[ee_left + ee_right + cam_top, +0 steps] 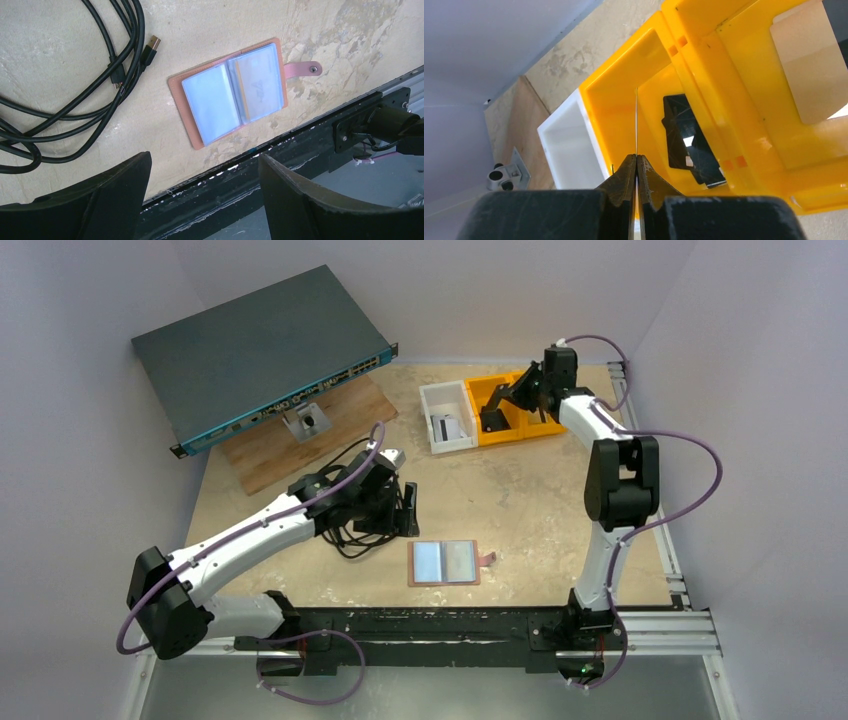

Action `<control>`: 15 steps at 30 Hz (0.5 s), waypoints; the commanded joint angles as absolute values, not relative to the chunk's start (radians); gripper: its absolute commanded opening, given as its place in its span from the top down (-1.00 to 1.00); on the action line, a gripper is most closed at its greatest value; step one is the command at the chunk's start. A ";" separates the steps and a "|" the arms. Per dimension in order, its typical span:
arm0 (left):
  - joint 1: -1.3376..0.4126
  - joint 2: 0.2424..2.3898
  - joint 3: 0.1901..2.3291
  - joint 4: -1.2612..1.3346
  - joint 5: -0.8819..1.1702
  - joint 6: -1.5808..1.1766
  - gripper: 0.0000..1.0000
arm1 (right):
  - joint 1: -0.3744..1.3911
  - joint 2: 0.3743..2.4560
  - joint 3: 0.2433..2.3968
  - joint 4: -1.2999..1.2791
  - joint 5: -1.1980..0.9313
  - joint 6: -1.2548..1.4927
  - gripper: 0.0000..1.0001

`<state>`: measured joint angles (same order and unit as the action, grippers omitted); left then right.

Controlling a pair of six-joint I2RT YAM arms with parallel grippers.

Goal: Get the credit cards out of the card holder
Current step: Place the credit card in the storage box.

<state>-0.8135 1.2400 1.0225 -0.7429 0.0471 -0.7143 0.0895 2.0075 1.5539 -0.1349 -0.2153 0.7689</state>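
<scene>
The right claw [636, 165] pinches a card [636, 120] edge-on over the yellow bin [624, 100] at 1 o'clock; so thin a hold could slip. The left claw [200, 195] hangs open near the holder [232, 92], lying open at 6 o'clock on the tabletop [520, 500], whose slick pocket may resist a clean pinch.

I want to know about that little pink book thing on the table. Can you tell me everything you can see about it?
It is the card holder, a small wallet with a pinkish-brown rim that looks like leather. It lies wide open and flat on the table, near the front edge. Inside are two clear plastic pockets, side by side; a pale card shows through one of them. A pink tab with a snap button sticks out from one side. Nothing grips it; the left gripper hovers open nearby, and a black cable lies apart from it.
</scene>
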 commanded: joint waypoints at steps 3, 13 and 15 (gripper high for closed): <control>-0.809 1.223 1.018 -0.737 0.046 -0.726 -0.59 | 0.090 2.056 1.706 -0.229 -0.188 0.703 0.76; -0.829 1.298 1.022 -0.681 0.086 -0.741 -0.61 | 0.109 1.958 1.660 -0.292 -0.172 0.656 0.38; -0.847 1.324 1.037 -0.674 0.085 -0.741 -0.61 | 0.119 1.880 1.590 -0.288 -0.167 0.658 0.36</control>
